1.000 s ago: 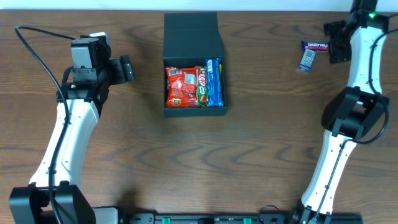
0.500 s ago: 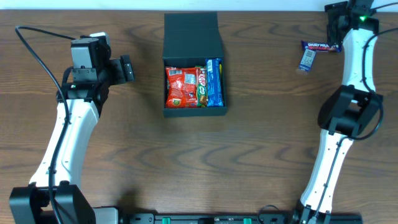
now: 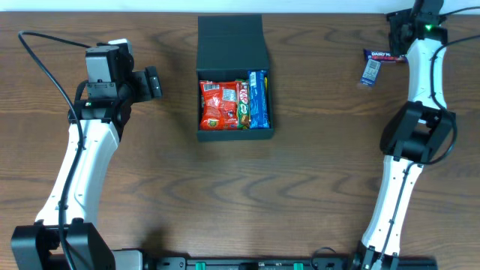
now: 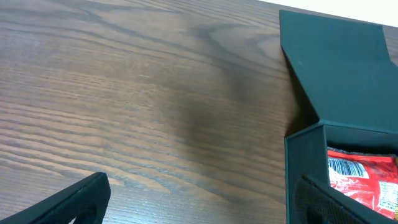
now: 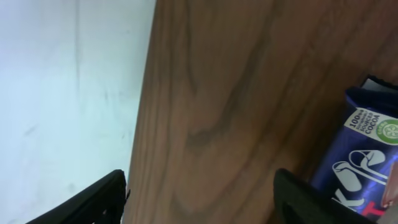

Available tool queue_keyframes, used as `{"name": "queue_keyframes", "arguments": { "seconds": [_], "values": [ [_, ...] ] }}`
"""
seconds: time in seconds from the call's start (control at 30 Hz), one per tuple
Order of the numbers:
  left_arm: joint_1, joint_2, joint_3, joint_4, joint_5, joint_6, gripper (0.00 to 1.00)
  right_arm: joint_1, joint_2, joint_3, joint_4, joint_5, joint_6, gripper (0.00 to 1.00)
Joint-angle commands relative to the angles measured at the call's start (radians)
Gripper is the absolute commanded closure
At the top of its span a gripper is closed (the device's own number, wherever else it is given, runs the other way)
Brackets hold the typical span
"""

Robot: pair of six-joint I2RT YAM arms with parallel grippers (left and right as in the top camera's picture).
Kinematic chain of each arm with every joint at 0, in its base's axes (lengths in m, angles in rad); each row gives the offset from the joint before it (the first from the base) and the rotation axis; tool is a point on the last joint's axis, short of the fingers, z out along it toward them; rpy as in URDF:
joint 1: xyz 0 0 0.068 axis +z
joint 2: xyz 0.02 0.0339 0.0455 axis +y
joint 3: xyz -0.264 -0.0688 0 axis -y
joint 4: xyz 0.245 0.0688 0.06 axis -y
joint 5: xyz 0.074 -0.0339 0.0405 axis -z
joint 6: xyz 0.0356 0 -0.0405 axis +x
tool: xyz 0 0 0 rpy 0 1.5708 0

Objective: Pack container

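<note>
The right hand (image 3: 397, 30) now sits farther back at the table's (image 3: 315, 165) far edge, above the purple chocolate bar (image 3: 382, 55), having swung up from beside it, its jaws narrower.

I count 1 box (image 3: 233, 52), upper centre of the overhead frame, lid flap open. Inside it I see 3 snacks: 1 red bag (image 3: 218, 105), 1 KitKat bar (image 3: 243, 105), 1 blue bar (image 3: 258, 100). Upper right of the frame, 2 more on the table (image 3: 300, 187): 1 purple chocolate bar (image 3: 381, 55) and 1 small blue-white packet (image 3: 370, 72). So 5 snacks total, 1 box. Arms: 2, w/ 1 gripper each, left gripper (image 3: 153, 82) & right gripper (image 3: 397, 28).
</note>
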Motion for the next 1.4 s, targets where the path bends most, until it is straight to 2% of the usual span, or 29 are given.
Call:
{"name": "queue_keyframes", "arguments": {
  "seconds": [0.0,0.37,0.83,1.17,1.37],
  "values": [
    [0.004,0.005,-0.006,0.000,-0.001,-0.008,0.04,0.006,0.021,0.016,-0.001,0.004,-0.010,0.28],
    [0.004,0.005,-0.006,0.000,-0.001,-0.008,0.05,-0.007,0.023,0.016,-0.084,0.022,0.043,0.38],
    [0.004,0.006,-0.006,0.000,-0.001,-0.008,0.05,-0.019,0.023,0.016,-0.206,-0.002,0.121,0.41],
    [0.004,0.006,-0.006,0.000,-0.001,-0.008,0.05,-0.019,0.023,0.016,-0.352,-0.047,0.119,0.42],
    [0.004,0.005,-0.006,0.000,-0.001,-0.008,0.05,-0.019,0.023,0.016,-0.398,-0.092,0.055,0.43]
  ]
}}
